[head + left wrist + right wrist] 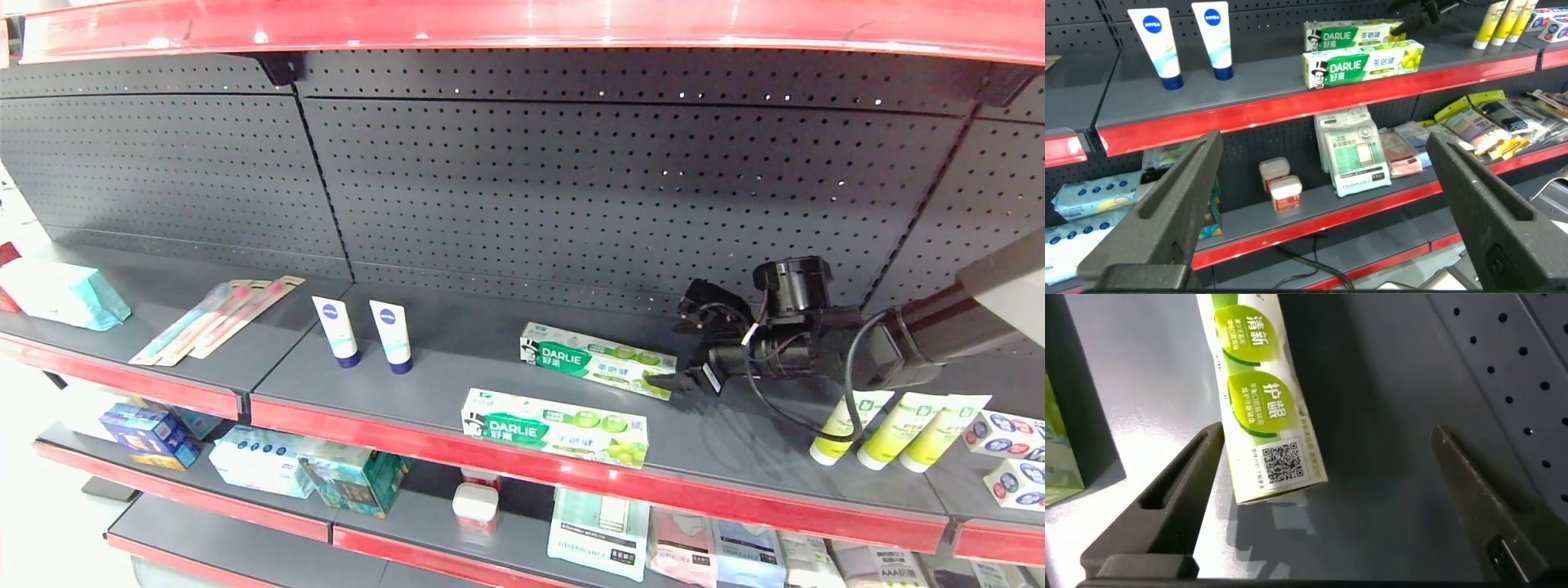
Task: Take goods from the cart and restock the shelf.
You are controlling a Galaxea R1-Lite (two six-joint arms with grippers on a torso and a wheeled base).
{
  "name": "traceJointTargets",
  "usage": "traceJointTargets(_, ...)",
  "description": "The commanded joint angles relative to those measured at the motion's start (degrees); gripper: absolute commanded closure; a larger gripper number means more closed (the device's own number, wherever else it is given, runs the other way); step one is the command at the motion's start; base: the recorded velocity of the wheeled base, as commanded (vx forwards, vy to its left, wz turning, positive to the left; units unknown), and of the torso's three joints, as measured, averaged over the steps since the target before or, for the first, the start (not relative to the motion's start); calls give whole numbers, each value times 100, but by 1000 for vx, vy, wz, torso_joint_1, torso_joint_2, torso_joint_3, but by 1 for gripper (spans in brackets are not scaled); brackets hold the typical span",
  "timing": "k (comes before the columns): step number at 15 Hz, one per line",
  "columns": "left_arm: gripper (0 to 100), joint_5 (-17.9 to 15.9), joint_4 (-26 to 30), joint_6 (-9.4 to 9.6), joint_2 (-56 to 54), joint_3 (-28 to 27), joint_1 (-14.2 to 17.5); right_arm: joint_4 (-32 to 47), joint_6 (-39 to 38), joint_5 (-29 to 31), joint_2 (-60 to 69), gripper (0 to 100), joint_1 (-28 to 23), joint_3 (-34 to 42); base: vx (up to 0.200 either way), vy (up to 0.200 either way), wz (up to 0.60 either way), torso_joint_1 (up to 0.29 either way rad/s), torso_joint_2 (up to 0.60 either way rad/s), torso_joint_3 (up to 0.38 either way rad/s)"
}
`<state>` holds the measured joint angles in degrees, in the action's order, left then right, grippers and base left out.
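Two green-and-white toothpaste boxes lie on the grey shelf (457, 359): one at the front edge (555, 426), one farther back (598, 359). My right gripper (679, 343) hovers at the rear box's right end, open. In the right wrist view the rear box's end (1257, 400) lies flat on the shelf between the spread fingers (1167, 498), nearer one of them, and I cannot tell whether it touches. My left gripper (1323, 137) is open and holds nothing, well back from the shelf; beyond it are both boxes (1364, 64).
Two white tubes with blue caps (363, 331) stand left of the boxes, beyond them toothbrush packs (216, 318) and a tissue pack (61, 294). Green tubes (898, 425) lie under my right arm. A pegboard wall (620, 188) backs the shelf. Lower shelves (1315, 220) hold packaged goods.
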<state>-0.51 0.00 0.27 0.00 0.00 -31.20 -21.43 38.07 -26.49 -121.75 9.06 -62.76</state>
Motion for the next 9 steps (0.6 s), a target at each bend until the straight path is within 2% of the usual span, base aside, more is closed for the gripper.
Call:
traceJointTargets(1,0,7,0,0,0,0,-1,-1,-1,12,-16,0,0,-17,0,0,0,0,0,0)
traceJointTargets(9,0,-2,0,0,0,0,-1,-1,-1,153,-16,0,-9,-61,0,0,0,0,0,0)
